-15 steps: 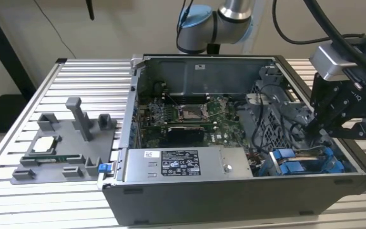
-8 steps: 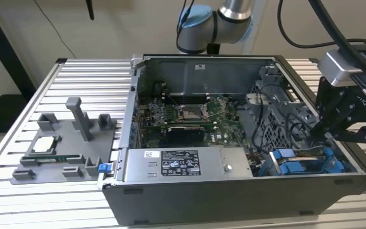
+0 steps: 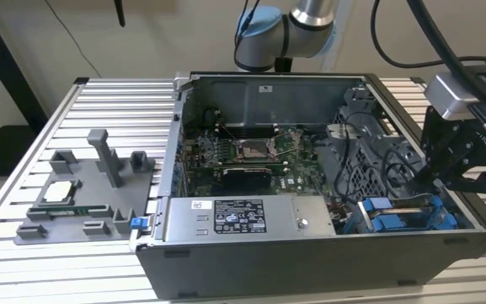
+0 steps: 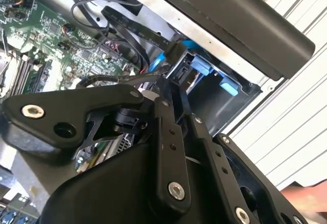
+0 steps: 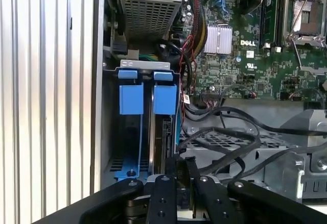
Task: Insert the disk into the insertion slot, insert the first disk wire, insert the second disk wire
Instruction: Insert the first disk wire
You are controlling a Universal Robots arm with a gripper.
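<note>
Disk stands on edge in the slot, at 4 o'clock in the case in exterior view, so prob. seated. Your claw, closed, hovers just beside disk's end, likely for wiring.

metal insertion slot, blue plastic rails
</note>
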